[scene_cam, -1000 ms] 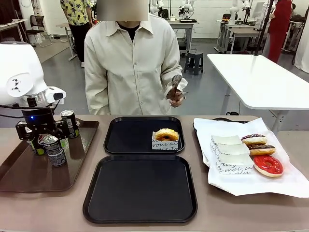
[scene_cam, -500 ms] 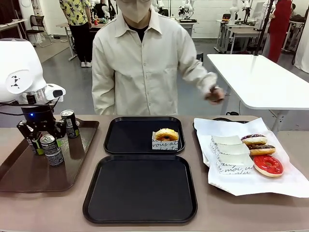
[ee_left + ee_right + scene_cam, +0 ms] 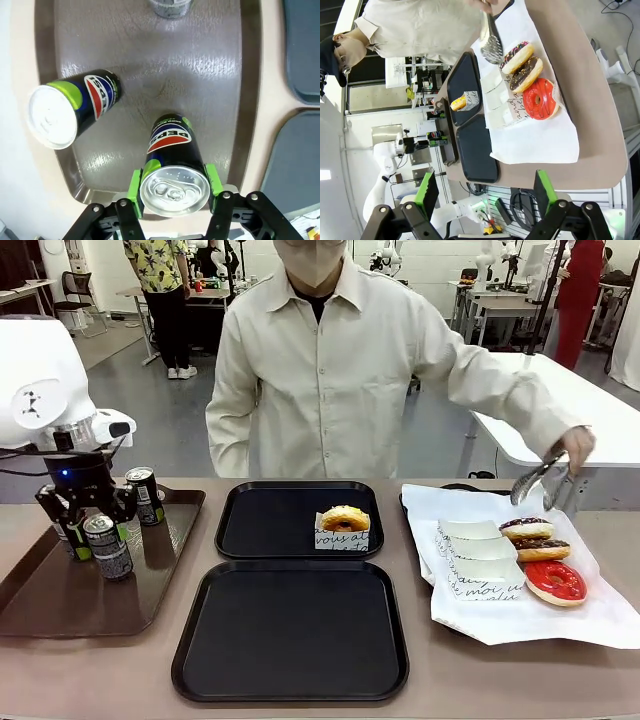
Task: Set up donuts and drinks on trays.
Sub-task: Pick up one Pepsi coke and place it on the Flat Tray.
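My left gripper [image 3: 92, 528] [image 3: 174, 192] is shut on the top of a dark soda can [image 3: 108, 546] [image 3: 172, 165] over the brown tray [image 3: 60, 605]. A second can [image 3: 146, 495] [image 3: 92, 102] stands behind it, and a third [image 3: 70, 538] is partly hidden by the gripper. One sleeved donut [image 3: 344, 520] [image 3: 460, 103] lies on the far black tray [image 3: 255, 525]. The near black tray [image 3: 290, 630] is bare. Three donuts [image 3: 541, 549] [image 3: 525, 72] lie on white paper at the right. My right gripper [image 3: 486, 195] hangs open high above the table.
The person's hand holds metal tongs [image 3: 535, 480] [image 3: 490, 40] just above the donuts on the paper [image 3: 500, 625]. Empty paper sleeves [image 3: 480, 558] lie beside them. A white table [image 3: 540, 400] stands behind at the right.
The person's hand with the tongs swung from the chest out to the right, over the donuts. My left gripper rose slightly, and the can shifted a little left with it.
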